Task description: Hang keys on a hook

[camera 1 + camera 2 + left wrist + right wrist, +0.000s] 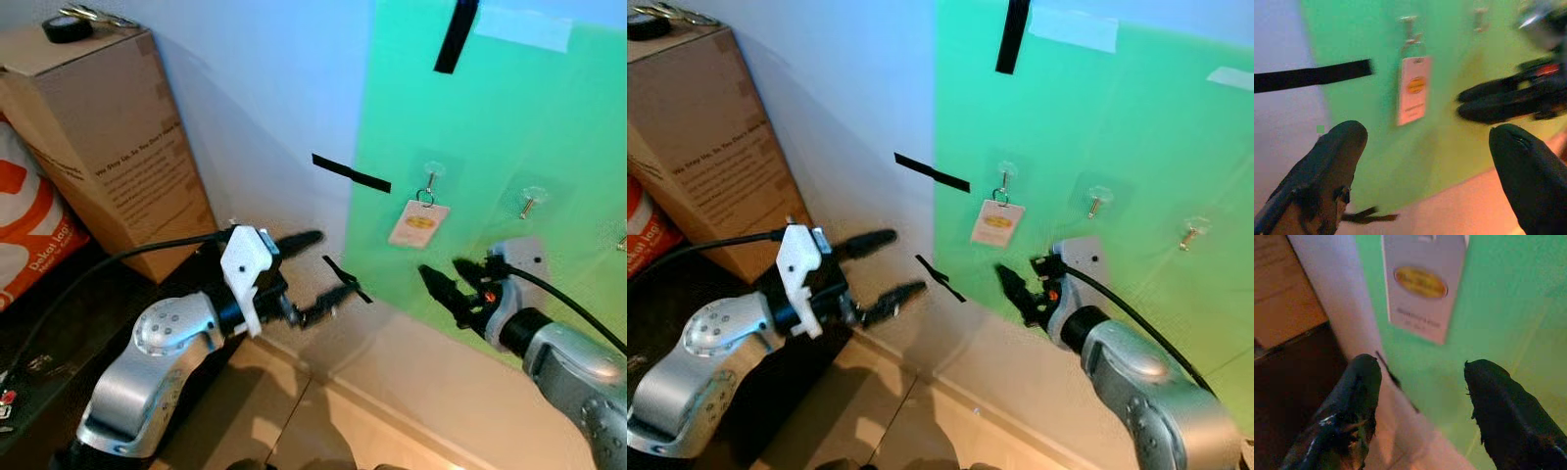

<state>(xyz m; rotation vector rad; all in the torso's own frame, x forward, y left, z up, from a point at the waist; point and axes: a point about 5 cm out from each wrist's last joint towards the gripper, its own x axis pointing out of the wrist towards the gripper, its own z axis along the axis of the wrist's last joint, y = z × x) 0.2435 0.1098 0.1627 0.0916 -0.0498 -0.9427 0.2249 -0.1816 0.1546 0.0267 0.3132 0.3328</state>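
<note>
A white key tag (419, 223) with a yellow oval label hangs by its ring from a clear hook (429, 180) on the green sheet (509, 117) on the wall. Nothing hangs on the two hooks (529, 202) further right. My right gripper (444, 273) is open and empty, just below and right of the tag, which appears close above its fingers (1359, 387) in the right wrist view. My left gripper (326, 268) is open and empty, held left of the green sheet and pointing toward the tag (1413, 90).
A tall cardboard box (108, 147) stands at the left against the wall, with a black tape roll (67, 27) and some metal pieces (93, 15) on top. An orange and white bag (29, 230) leans beside it. Black tape strips (351, 174) cross the wall. Tiled floor lies below.
</note>
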